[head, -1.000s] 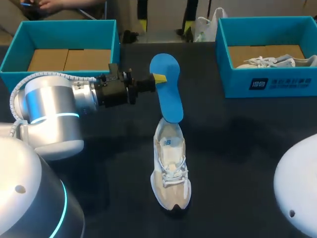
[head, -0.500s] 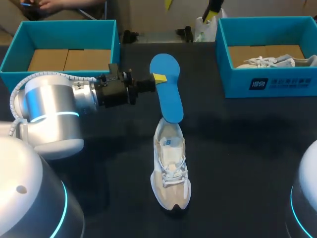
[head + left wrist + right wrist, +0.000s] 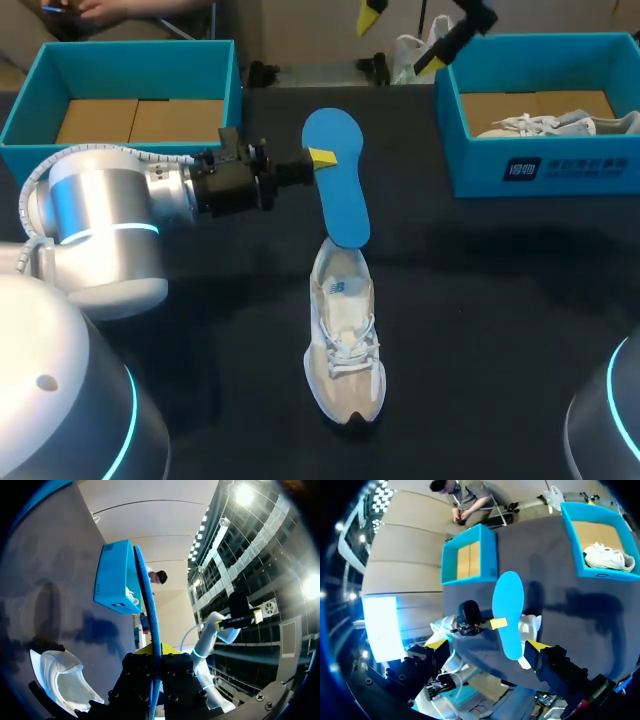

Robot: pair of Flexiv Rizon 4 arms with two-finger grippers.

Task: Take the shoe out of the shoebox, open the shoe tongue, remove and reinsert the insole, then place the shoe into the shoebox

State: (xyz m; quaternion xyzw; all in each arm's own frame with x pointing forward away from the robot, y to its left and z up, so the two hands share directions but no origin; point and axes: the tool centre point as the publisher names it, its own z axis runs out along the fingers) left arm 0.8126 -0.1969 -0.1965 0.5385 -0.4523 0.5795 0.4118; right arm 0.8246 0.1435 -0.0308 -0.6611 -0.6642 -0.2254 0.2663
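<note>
A blue insole [image 3: 337, 185] is held roughly flat, its near end just above the heel opening of a white and beige shoe [image 3: 345, 345] lying on the dark table. My left gripper [image 3: 322, 158] is shut on the insole's edge near its far end. In the left wrist view the insole [image 3: 148, 610] runs edge-on out from between the fingers, with the shoe [image 3: 62, 675] below. My right gripper [image 3: 405, 35] hangs open high over the table's far edge. From its own view, the right gripper [image 3: 487, 647] looks down on the insole [image 3: 507, 612] with nothing between its fingers.
A teal shoebox [image 3: 30, 105] with a bare cardboard bottom stands at the back left. A second teal shoebox [image 3: 545, 165] at the back right holds another white shoe [image 3: 560, 122]. Dark tabletop lies open around the shoe.
My right gripper has moved to the right at the top of the head view, and the right arm's body has slid further out at the lower right. The left arm, insole and shoe have not moved.
</note>
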